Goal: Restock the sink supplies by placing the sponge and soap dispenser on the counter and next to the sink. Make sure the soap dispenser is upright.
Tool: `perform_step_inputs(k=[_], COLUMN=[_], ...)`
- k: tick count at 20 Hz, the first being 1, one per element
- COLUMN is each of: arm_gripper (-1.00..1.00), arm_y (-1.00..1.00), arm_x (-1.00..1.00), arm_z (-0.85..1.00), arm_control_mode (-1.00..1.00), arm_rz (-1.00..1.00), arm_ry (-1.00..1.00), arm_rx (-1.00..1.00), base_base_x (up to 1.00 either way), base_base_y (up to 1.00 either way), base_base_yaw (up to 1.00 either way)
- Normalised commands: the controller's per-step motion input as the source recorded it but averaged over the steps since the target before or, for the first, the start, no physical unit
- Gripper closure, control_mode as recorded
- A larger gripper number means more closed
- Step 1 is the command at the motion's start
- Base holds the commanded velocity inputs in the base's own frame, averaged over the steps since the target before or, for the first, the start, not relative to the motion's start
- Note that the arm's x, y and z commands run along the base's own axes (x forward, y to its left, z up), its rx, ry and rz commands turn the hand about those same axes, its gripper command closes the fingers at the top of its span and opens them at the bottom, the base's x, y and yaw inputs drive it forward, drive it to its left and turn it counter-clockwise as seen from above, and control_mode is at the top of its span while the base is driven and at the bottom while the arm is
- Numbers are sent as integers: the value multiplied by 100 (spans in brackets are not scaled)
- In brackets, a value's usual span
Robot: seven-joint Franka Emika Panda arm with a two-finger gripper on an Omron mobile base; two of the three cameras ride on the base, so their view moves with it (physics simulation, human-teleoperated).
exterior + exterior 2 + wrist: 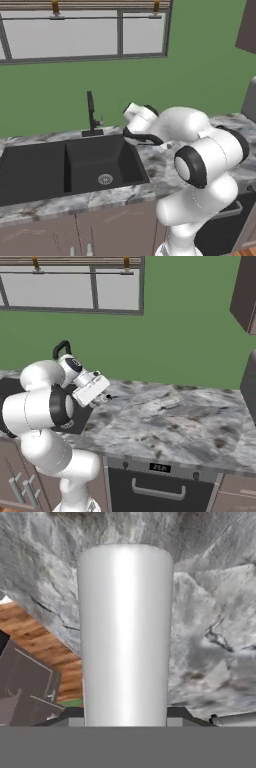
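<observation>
the soap dispenser (125, 637) stands as a white cylinder up the middle of the hand view, its long axis running from the bottom edge toward the top of the frame, its flat far end near the top. its nozzle tip cannot be made out. the gripper (125, 718) is clenched on the bottle's lower end, a dark finger (70, 713) at either side of it. behind the bottle lies the marbled counter (210, 627), with a patch of wooden floor at the left of that frame.

in the right base view the gripper (104, 398) hangs at the left centre of the frame, just above the counter (170, 416), beside the sink's right edge; the bottle itself is too small to tell there.

in the left base view the sink (55, 170) takes the left middle of the frame, two black basins; the right one shows a round drain (105, 179) and nothing else in it. the faucet (91, 115) rises behind the divider. the hand shows left of the arm's elbow there. a dark oven front (155, 486) sits under the counter at the bottom of the right base view.
</observation>
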Motion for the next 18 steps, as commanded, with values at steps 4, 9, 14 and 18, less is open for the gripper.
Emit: perform_step_inputs(k=[4, 9, 14, 18], arm_gripper=[100, 100, 100, 100], arm_y=[0, -1, 1, 4], arm_x=[52, 15, 20, 44], arm_z=[-25, -41, -14, -5], arm_control_mode=[-100, -100, -100, -100], arm_rz=[40, 26, 2, -3], arm_ry=[16, -5, -7, 9], arm_rx=[-23, -11, -12, -20], base_base_x=[0, 0, 0, 0], base_base_y=[0, 0, 0, 0], base_base_yaw=[0, 0, 0, 0])
